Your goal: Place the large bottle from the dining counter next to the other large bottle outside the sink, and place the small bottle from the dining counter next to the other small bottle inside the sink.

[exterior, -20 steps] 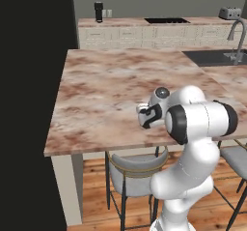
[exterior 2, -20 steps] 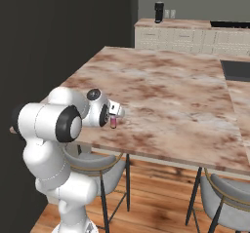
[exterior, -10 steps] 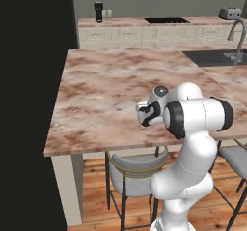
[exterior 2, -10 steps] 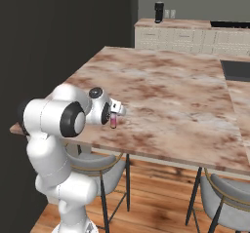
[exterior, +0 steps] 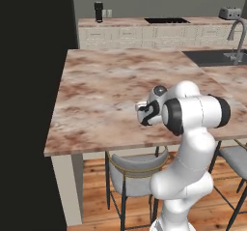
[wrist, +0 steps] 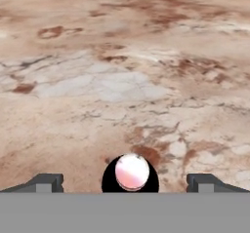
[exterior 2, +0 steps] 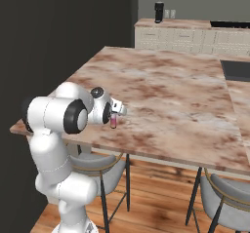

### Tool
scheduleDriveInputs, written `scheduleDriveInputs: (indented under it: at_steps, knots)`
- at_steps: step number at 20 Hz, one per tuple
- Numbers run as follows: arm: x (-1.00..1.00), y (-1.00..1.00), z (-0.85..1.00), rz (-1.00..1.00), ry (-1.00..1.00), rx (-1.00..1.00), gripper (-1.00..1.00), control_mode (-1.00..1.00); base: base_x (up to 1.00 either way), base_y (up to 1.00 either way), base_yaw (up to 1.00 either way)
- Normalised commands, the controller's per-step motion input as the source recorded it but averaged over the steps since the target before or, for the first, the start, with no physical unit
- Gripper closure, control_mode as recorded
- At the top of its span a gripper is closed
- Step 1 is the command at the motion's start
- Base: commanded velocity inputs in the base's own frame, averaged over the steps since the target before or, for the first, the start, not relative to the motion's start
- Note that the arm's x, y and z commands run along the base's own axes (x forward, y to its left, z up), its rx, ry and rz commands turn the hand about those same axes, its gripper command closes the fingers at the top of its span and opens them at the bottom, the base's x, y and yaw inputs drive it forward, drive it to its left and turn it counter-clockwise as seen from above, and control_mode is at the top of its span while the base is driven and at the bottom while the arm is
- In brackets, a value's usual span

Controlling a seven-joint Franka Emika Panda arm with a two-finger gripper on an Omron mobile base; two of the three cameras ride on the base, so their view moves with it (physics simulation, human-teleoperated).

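Note:
A small pink bottle (exterior 2: 113, 121) stands upright on the dining counter (exterior 2: 166, 86) close to its near edge. From above, its round pale-pink cap (wrist: 132, 171) sits at the bottom of the hand view. My gripper (wrist: 126, 182) hangs just over the bottle, open, with one dark fingertip far out on each side of the cap and not touching it. In the base views the gripper (exterior 2: 117, 111) (exterior: 143, 113) sits at the end of the folded arm, low over the counter (exterior: 120, 85). The sink (exterior: 212, 57) lies at the counter's far right with its curved faucet (exterior: 236, 37).
Grey-seated stools (exterior: 137, 169) (exterior 2: 229, 198) stand under the counter's near edge. Against the back wall a pale cabinet counter (exterior: 144, 29) carries a dark appliance (exterior: 98, 11), a cooktop (exterior: 166, 20) and a toaster (exterior: 229, 13). A dark wall (exterior: 29, 104) closes the left side.
The arm's elbow has shifted slightly to the left. The hand stays over the small bottle and the jaws remain wide.

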Motion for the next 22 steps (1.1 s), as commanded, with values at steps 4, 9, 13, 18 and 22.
scheduleDriveInputs:
  at_steps: [4, 9, 13, 18, 22]
  knots:
    - [0.13, -0.02, -0.09, 0.00, 0.00, 0.00, -1.00, -1.00, 0.00, 0.00, 0.00]
    - [0.09, -0.01, -0.10, 0.00, 0.00, 0.00, 1.00, -1.00, 0.00, 0.00, 0.00]
    - [0.09, 0.00, -0.05, 0.00, 0.00, 0.00, 1.00, -1.00, 0.00, 0.00, 0.00]
    - [0.00, 0.00, -0.02, 0.00, 0.00, 0.00, 1.00, -1.00, 0.00, 0.00, 0.00]
    - [0.00, 0.00, 0.00, 0.00, -0.01, 0.00, 1.00, -1.00, 0.00, 0.00, 0.00]
